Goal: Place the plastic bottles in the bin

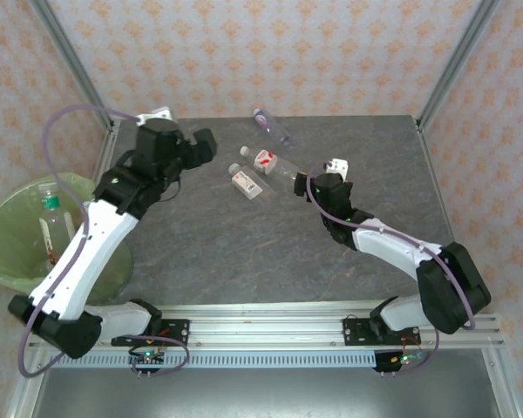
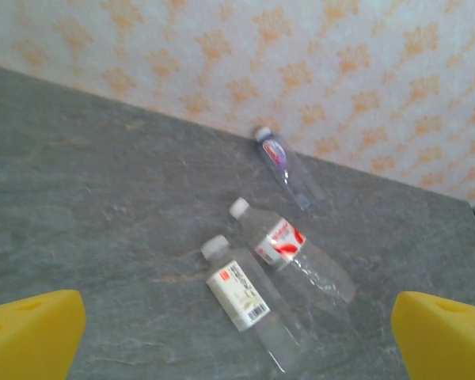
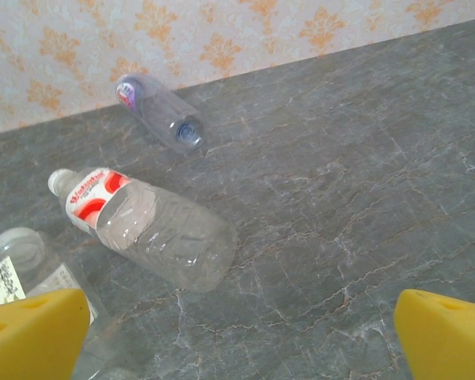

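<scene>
The table [image 1: 244, 252] has a dark grey, stone-veined top. Walls papered in a pale orange floral pattern [image 1: 288, 52] enclose it at the back and sides. Slanted metal posts [image 1: 70, 61] rise from the far corners, and the arm bases are fixed to a rail [image 1: 270, 333] along the near edge.

Three clear bottles are laid on their sides in the far half of the table.
- A bottle with a purple label [image 1: 271, 126] lies close to the far edge, near its middle.
- A bottle with a red-and-white label [image 1: 270, 164] and a white cap lies nearer the table centre.
- A bottle with a white label [image 1: 247, 181] and a white cap lies just beside it, roughly parallel to it.

The bin [image 1: 4, 252], lined with a light-green bag, stands beside the left edge, toward the near corner. A bottle with a green cap [image 1: 50, 202] is seen inside it.

The left claw [image 2: 237, 340] is held fully spread with nothing between its yellow fingertips [image 2: 32, 332], left of the bottles. The right claw [image 3: 237, 336] is likewise spread wide and unloaded, just beside the base of the red-and-white bottle.

Bare surface extends from the bottles to the near and right edges.
</scene>
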`<control>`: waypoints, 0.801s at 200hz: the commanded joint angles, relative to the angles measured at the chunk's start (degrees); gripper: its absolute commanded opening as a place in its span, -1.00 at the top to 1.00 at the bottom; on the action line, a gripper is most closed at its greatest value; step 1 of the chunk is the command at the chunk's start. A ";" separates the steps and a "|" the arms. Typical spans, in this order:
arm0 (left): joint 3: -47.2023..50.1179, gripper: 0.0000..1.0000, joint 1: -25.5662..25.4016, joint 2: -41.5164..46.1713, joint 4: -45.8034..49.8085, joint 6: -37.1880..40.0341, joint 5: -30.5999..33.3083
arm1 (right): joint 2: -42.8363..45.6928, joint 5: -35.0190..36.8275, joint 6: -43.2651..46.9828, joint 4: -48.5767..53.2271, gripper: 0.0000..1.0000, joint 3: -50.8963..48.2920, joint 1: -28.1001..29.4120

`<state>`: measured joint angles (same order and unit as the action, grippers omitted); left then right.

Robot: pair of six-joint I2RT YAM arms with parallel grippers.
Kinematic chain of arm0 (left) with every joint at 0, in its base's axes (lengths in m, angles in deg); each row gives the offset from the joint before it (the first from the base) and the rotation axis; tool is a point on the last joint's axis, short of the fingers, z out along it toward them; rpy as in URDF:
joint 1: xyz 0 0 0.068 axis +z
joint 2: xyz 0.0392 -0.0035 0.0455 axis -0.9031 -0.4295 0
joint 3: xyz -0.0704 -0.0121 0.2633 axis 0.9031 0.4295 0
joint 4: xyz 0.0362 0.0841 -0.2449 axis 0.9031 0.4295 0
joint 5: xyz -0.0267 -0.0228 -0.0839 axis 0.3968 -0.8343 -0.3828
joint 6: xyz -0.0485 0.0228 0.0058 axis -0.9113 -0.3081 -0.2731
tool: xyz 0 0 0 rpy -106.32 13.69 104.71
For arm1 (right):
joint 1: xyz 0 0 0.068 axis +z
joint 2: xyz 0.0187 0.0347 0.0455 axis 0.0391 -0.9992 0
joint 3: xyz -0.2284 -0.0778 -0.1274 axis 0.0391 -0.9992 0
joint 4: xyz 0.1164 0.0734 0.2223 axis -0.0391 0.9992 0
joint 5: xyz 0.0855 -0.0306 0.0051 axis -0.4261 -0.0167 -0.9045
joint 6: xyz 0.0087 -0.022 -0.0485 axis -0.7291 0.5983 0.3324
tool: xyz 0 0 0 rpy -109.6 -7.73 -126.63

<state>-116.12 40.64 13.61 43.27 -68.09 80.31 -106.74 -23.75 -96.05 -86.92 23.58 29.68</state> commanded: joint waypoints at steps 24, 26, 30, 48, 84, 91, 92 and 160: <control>3.43 -1.00 -4.42 -8.99 -6.90 -10.72 0.63 | 4.54 3.08 -2.08 3.15 -0.98 -2.57 -0.26; 3.62 -0.99 -4.59 -9.39 -7.20 -11.09 0.50 | 4.75 3.19 -2.16 3.21 -0.98 -2.72 -0.28; 3.91 -0.99 -4.98 -10.26 -7.65 -11.72 0.35 | 4.99 3.26 -2.23 3.30 -0.98 -2.98 -0.25; 3.67 -1.00 -6.43 -14.68 -7.74 -14.24 0.45 | 6.51 3.65 -2.93 3.39 -0.98 -4.23 -0.26; 1.18 -1.00 -8.14 -23.26 -7.81 -16.67 0.47 | 8.00 3.97 -3.42 4.24 -0.98 -6.05 -0.19; 0.38 -1.00 -8.22 -24.85 -8.00 -16.78 0.01 | 8.15 4.13 -3.49 4.54 -0.99 -6.15 -0.28; 0.25 -1.00 -8.23 -25.16 -8.01 -16.79 -0.01 | 8.17 4.13 -3.47 4.56 -0.99 -6.14 -0.28; -11.54 -1.00 -8.36 -42.06 -2.05 -15.51 1.50 | 9.77 4.90 -3.80 5.34 -0.98 -7.27 -0.25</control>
<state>-123.60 32.67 -25.34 37.28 -83.76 78.94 -98.36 -20.91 -99.16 -83.10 17.00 29.68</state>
